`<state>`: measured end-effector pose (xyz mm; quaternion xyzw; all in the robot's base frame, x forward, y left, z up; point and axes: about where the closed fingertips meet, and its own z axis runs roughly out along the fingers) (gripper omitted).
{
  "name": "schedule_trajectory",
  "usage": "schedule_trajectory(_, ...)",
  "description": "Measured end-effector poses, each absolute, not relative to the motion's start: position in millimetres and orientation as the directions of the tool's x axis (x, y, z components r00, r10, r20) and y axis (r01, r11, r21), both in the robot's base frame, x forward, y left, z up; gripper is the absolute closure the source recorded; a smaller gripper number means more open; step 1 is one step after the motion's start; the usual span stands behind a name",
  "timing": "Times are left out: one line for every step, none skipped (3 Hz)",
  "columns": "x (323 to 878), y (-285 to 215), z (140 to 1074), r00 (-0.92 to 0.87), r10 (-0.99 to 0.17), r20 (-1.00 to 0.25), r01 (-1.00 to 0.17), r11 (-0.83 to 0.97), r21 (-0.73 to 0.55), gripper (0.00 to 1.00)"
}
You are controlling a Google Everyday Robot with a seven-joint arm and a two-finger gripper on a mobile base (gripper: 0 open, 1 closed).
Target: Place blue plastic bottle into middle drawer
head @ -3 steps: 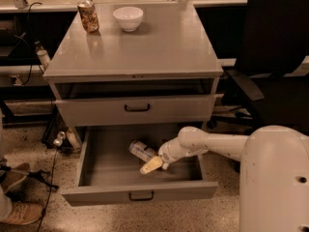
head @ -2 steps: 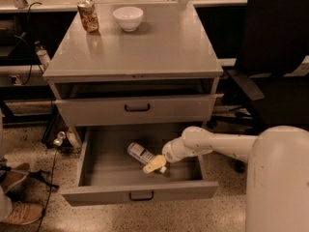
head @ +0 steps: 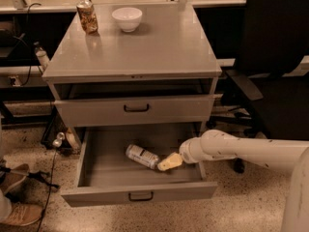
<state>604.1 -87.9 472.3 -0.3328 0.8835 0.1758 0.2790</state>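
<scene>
One bottle (head: pixel 142 156) is seen lying on its side inside the pulled-out drawer (head: pixel 96 195), the gripper (head: pixel 169 162) just beside its right end. Nothing is gripped. The gripper should be lifted clear without the bottle being dragged.

Blue bottle (head: pixel 142 156) lying in open middle drawer (head: pixel 108 170), end effector (head: pixel 167 162) beside.

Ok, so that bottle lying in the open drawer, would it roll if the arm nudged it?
The bottle lies on its side on the drawer floor, so a nudge would probably roll it. It looks like thin plastic, so likely light and a bit squashy. The gripper sits close beside one end.
</scene>
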Motion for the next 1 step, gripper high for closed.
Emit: schedule_trajectory(603.0, -80.3, 466.5, -0.619, -0.502, -0.604, -0.700, 0.702, 0.134, 0.00)
